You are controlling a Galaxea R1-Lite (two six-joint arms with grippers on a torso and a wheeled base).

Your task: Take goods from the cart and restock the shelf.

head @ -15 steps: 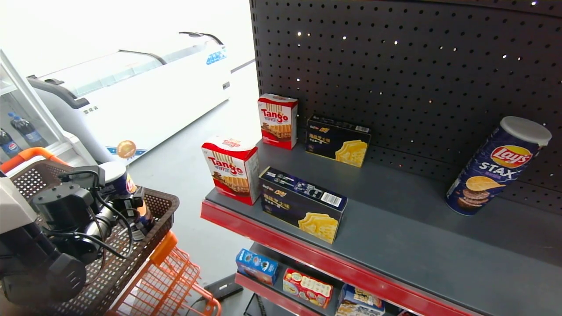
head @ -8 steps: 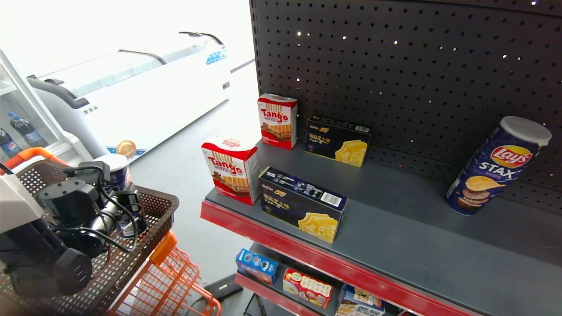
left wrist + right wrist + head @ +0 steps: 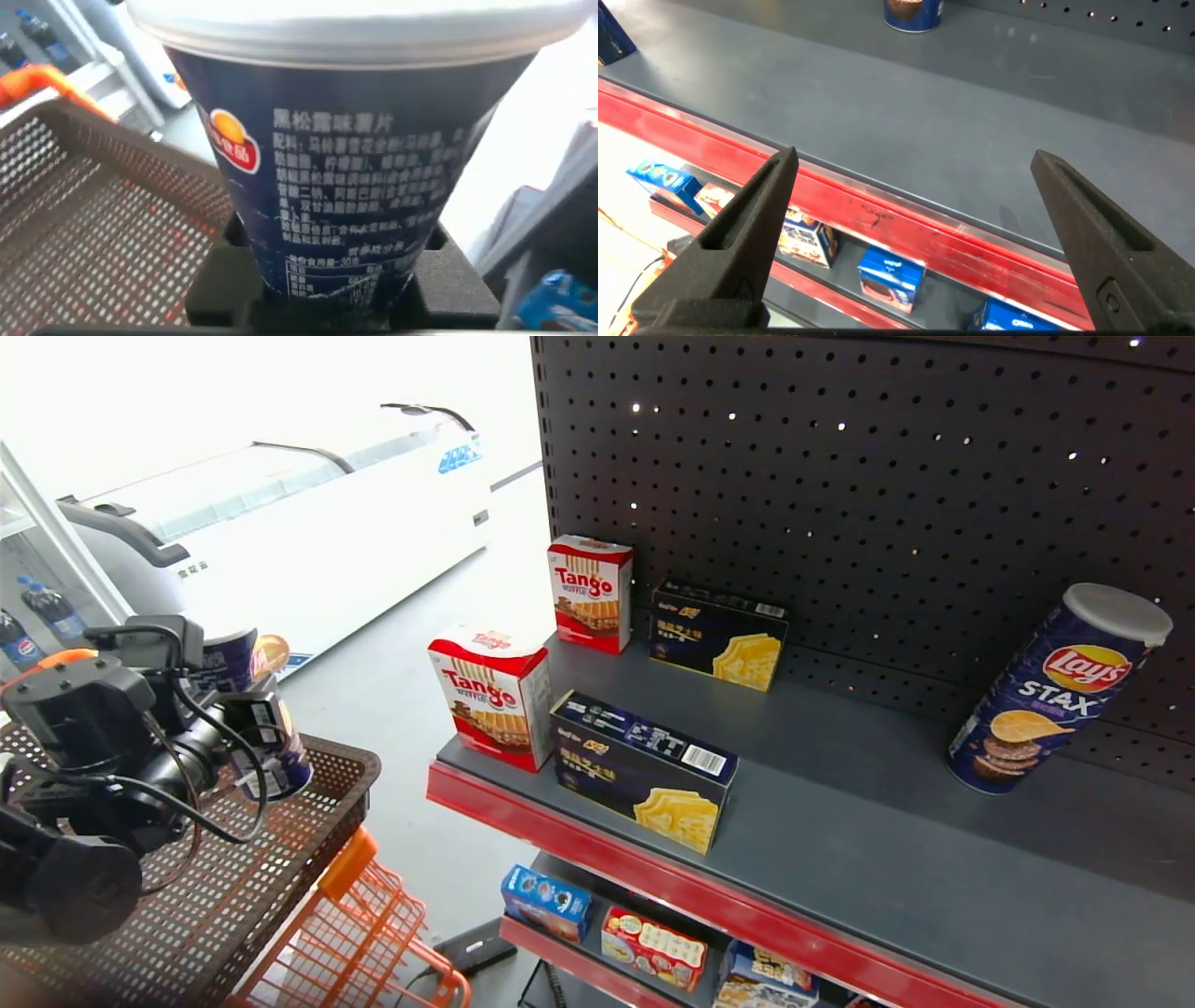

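Note:
My left gripper [image 3: 250, 733] is shut on a dark blue chips can [image 3: 271, 747] with a white lid and holds it above the brown cart basket [image 3: 317, 793]. In the left wrist view the can [image 3: 355, 177] stands upright between the black fingers [image 3: 224, 280], lid on top. An identical chips can [image 3: 1055, 686] stands in front of the pegboard at the right of the grey shelf [image 3: 840, 821]. My right gripper [image 3: 915, 243] is open, with nothing between its fingers, and hangs over the shelf's red front edge [image 3: 878, 210]. That can's base [image 3: 913, 11] lies beyond it.
Two red wafer boxes [image 3: 493, 695] [image 3: 589, 590] and two dark cracker boxes [image 3: 644, 767] [image 3: 719, 635] stand on the shelf's left part. The shelf between them and the standing can is bare. A lower shelf holds snack boxes [image 3: 649, 947]. A white freezer [image 3: 280, 541] stands behind the cart.
My left arm has risen with the chips can, lifting it from inside the basket to above its rim. The shelf's goods have not moved.

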